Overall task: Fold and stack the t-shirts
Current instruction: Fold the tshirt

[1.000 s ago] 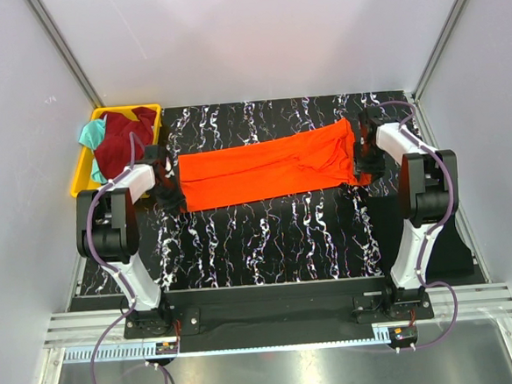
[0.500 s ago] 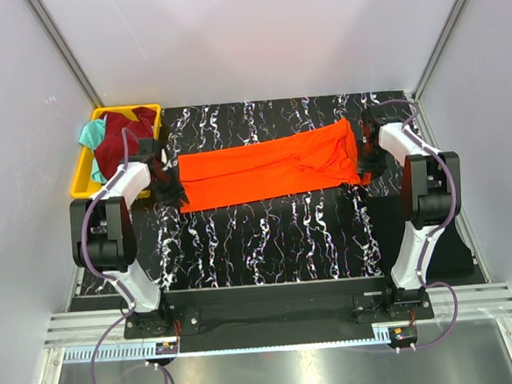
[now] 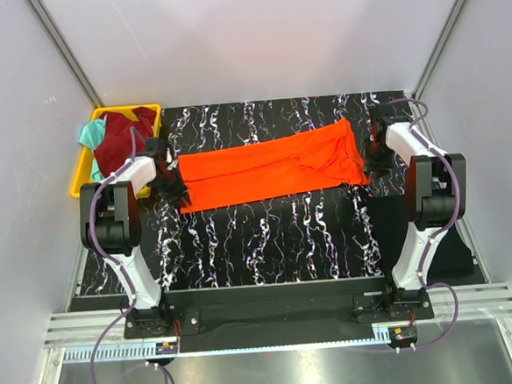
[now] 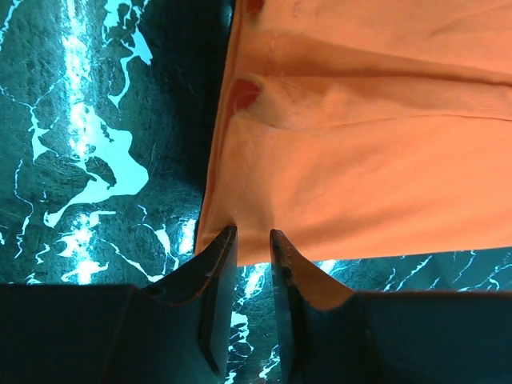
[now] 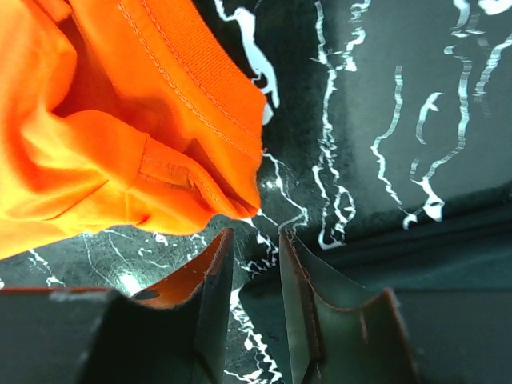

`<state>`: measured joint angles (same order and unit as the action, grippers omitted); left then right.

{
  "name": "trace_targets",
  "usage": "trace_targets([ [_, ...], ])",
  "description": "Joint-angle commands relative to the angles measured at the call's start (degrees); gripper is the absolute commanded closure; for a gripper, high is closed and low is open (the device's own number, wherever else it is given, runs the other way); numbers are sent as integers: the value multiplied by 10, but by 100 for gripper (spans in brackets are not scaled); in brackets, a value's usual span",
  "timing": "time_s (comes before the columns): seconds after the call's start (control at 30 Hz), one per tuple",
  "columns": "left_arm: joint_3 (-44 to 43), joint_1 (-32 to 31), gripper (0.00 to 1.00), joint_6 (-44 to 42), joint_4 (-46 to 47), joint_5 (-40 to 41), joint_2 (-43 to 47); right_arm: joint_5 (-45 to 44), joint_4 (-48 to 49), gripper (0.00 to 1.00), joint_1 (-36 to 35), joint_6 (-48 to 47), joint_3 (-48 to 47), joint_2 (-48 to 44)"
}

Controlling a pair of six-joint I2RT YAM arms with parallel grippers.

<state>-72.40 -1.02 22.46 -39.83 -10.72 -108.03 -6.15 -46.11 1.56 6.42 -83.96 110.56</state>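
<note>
marbled table [image 3: 268,235]; teal shirt [image 3: 88,133] mostly hidden

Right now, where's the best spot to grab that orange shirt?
Its two short ends, hems pinched from the outer sides: the orange t-shirt lies flat as one long strip across the table; the left pincer and right pincer sit at those ends.

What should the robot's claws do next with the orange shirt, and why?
Probably slide each claw onto its end of the orange shirt and pinch. The shirt lies in a long strip, and the left claw and right claw sit at its ends, jaws apart.
</note>
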Motion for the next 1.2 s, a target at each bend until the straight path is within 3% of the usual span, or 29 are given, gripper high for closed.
trace_targets([
  [0.0,-15,1,72,-6,6,9,2,19,10,64,-2,-5,-16,17],
  [0.63,-18,3,72,-9,8,25,-17,45,22,56,-2,-1,-58,70],
  [0.73,-18,4,72,-10,6,31,-25,37,21,62,-2,9,-62,69],
  [0.87,-17,4,72,-16,-2,42,-34,7,5,80,4,25,-59,48],
  [0.9,-15,4,72,-18,-2,46,-35,3,1,91,11,36,-58,43],
  [0.97,-14,5,72,-23,-7,56,-41,3,-12,98,18,40,-59,38],
  [1.17,-20,8,73,-30,-16,66,-56,-27,-35,100,28,13,-79,43],
])
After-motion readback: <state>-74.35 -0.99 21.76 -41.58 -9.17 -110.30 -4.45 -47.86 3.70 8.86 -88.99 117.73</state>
